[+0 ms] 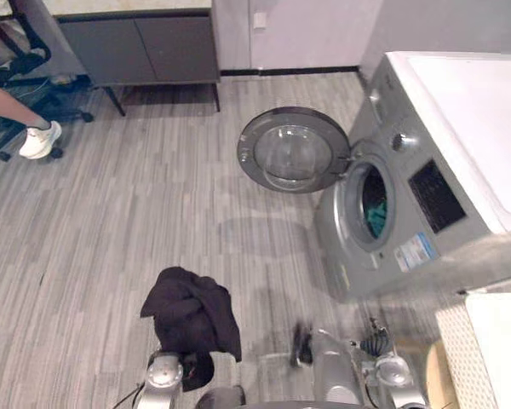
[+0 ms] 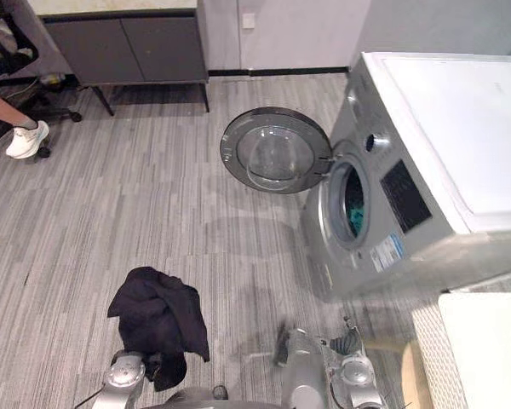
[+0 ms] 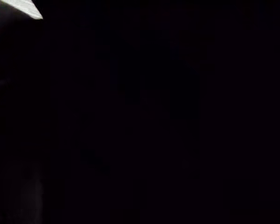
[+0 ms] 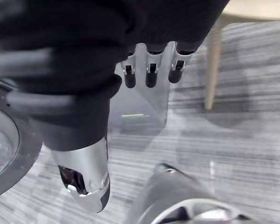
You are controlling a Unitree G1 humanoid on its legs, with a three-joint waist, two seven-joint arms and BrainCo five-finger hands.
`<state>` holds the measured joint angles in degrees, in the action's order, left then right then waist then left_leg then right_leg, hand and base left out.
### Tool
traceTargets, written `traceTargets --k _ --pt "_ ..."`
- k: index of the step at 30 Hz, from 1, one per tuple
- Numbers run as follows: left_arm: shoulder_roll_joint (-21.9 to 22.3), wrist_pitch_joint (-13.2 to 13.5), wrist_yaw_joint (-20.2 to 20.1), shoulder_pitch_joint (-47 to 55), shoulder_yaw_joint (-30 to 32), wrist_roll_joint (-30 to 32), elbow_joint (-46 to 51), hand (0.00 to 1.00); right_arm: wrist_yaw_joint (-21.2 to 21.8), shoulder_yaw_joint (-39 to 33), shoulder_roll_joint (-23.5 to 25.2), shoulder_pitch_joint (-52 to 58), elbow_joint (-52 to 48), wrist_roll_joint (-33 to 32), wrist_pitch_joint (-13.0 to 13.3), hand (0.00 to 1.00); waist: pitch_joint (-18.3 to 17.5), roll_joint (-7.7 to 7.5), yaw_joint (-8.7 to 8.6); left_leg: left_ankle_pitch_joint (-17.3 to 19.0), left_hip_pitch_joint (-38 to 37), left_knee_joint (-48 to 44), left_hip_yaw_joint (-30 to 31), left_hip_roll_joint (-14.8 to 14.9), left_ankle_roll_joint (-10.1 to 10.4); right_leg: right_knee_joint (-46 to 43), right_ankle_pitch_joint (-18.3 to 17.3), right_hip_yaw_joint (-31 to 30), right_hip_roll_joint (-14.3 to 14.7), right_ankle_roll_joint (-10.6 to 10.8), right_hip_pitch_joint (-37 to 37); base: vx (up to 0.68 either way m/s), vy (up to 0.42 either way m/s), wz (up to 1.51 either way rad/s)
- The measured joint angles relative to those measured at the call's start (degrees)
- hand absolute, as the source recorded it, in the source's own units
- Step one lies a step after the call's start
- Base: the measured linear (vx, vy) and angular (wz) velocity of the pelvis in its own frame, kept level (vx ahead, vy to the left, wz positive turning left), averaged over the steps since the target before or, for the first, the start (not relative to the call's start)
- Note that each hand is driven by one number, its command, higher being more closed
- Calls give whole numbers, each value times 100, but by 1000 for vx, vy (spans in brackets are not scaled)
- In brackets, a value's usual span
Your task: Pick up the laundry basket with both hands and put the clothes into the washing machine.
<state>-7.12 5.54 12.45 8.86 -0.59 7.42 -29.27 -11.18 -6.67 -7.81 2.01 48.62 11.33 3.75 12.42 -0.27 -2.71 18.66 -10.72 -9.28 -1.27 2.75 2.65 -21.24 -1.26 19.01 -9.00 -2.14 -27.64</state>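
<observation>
Black crumpled garment (image 1: 190, 319) slung over the end of the left arm (image 1: 163, 375), well out in front of the silver-grey front-loading washing machine (image 1: 409, 221), with bare grey wood-look floor (image 1: 153, 221) in between. The left hand is closed on the garment, buried under the cloth. As for the right hand (image 4: 150, 70): loose and empty, fingers (image 4: 129, 74) straight and a bit apart, hanging nearer the machine's front than the garment does. Key bit for the next move, probably: round drum opening (image 1: 373, 204) facing the garment's side, so a fairly straight swing of the loaded left arm toward the machine. No clear long axis on the garment, just a bunched droop. Already some teal cloth (image 1: 376, 215) inside the drum. Worth minding the round glass door (image 1: 294, 152), swung wide on the far side of the opening, and a white woven-sided unit (image 1: 460, 341) just beside the machine's near side. Seated person's leg in a white shoe (image 1: 39, 141) well away from the machine, likely no issue.
</observation>
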Motion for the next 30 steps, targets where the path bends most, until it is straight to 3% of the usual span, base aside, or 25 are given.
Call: traceTargets --k 1,2,3,4,5,6,8,9,10,12,15,16,17,18,19,20,22,24,25,26,27,28,30 --pt "28 0 2 -12 -75 2 -35 100 3 -1 -26 54 -1 2 -3 0 -28 48 -52 40 -25 -267 93 21 65 -299 282 -9 -17 -208 -5 485 -185 71" --pt "41 -1 0 -24 -151 6 -57 100 14 -1 -47 33 -3 2 -2 0 -20 109 -66 29 53 -592 89 105 82 -488 138 48 2 -240 2 622 -262 41" --pt "77 6 -7 -19 -202 10 -64 100 28 3 -45 -80 -81 1 1 0 7 269 -49 -219 576 -1900 -34 399 461 -511 -169 140 203 -307 217 756 -309 -9" --pt "149 4 -41 29 -176 11 -67 100 35 23 -44 -124 -178 1 12 0 63 412 32 -806 1056 -3165 -108 703 513 -305 -258 122 497 -464 579 760 -300 -35" --pt "195 3 -83 81 -144 8 -64 100 31 82 -46 -138 -232 1 18 0 74 457 89 -1103 1274 -3830 -117 895 530 -145 -290 91 684 -530 817 639 -215 -85" --pt "227 -4 -138 159 -138 6 -71 100 23 140 23 -177 -309 -4 36 0 88 456 170 -1028 1665 -5103 -287 1185 434 175 -360 -82 1048 -630 1370 605 -166 -109" --pt "286 0 -208 156 -167 5 -66 100 13 158 125 -186 -440 -8 52 0 133 312 334 -890 2010 -5685 -586 1253 225 525 -385 -477 1205 -666 1976 559 -116 -111" --pt "342 28 -247 97 -176 2 -34 100 12 160 177 -214 -485 -10 78 0 152 183 364 -809 2268 -5454 -808 1181 97 765 -383 -744 1210 -664 2279 497 -51 -97" --pt "392 78 -250 72 -185 2 -25 100 9 160 173 -236 -487 -9 86 0 174 163 353 -724 2482 -5003 -822 1091 -26 944 -383 -931 1219 -663 2495 478 -28 -95" --pt "475 105 -248 68 -169 2 -30 100 6 129 265 -289 -456 -7 55 0 211 168 379 -529 2665 -3758 -655 894 50 1072 -392 -1311 1242 -625 2732 410 67 -107" --pt "542 105 -245 -1 -170 10 -73 100 -17 86 349 -356 -442 29 37 0 252 188 412 -610 2645 -1748 510 399 178 1058 -599 -1944 1236 -256 2949 355 188 -121" --pt "579 113 -244 -45 -174 11 -154 100 -30 87 352 -333 -435 51 37 0 244 253 415 -832 2607 -1162 1013 311 377 1012 -675 -2195 1272 -130 2956 355 304 -134" --pt "611 113 -244 -87 -186 12 -260 100 -43 90 334 -320 -437 66 37 0 219 338 424 -1071 2564 -905 1242 318 427 961 -744 -2330 1318 -19 2951 334 375 -143" --pt "682 112 -242 -107 -241 13 -411 100 -43 94 266 -270 -443 73 38 0 178 568 435 -1659 2471 -782 1394 447 413 804 -904 -2560 1477 157 2933 219 304 -123" --pt "708 112 -241 -104 -285 15 -472 100 -40 97 227 -245 -427 85 35 0 166 657 435 -1622 2425 -804 1405 535 516 707 -1025 -2633 1529 207 2931 196 383 -129" --pt "615 71 -245 -234 -405 38 -654 100 -85 104 365 -177 -423 107 5 0 148 392 432 -1453 2345 -918 961 381 359 276 -1286 -2831 1251 412 2734 107 288 -97" --pt "505 55 -242 -253 -407 73 -676 100 -99 216 564 32 -439 108 11 0 26 108 462 -1268 2127 -831 273 169 182 32 -1455 -3240 910 553 2507 100 298 -130" --pt "470 54 -239 -246 -398 121 -700 100 -97 302 598 102 -439 108 12 0 12 88 474 -1146 2030 -846 -194 145 60 42 -1412 -3520 810 654 2369 39 258 -136" --pt "450 51 -238 -265 -373 123 -702 100 -97 352 611 46 -432 107 9 0 14 97 474 -1109 2018 -842 -488 183 -11 39 -1318 -3465 745 760 2207 -44 269 -183" --pt "383 39 -232 -284 -325 123 -691 100 -100 497 608 -144 -206 105 12 0 19 124 461 -1079 2004 -796 -1066 349 -125 124 -1038 -2754 559 702 1918 -50 192 -185" --pt "326 31 -234 -299 -328 118 -682 100 -101 586 601 -253 -83 106 7 0 21 121 465 -1083 1950 -742 -1310 404 -148 137 -998 -2054 338 613 1850 -51 167 -199" --pt "254 22 -232 -347 -346 118 -677 100 -103 664 586 -319 60 107 -4 0 19 115 452 -1066 1838 -675 -1633 460 -184 86 -952 -577 -90 450 1840 -12 66 -125" --pt "158 22 -229 -449 -299 116 -669 100 -106 676 549 -357 126 109 -1 0 25 136 359 -1043 1776 -664 -1965 554 -206 -42 -907 651 -511 318 1954 -2 45 -111"
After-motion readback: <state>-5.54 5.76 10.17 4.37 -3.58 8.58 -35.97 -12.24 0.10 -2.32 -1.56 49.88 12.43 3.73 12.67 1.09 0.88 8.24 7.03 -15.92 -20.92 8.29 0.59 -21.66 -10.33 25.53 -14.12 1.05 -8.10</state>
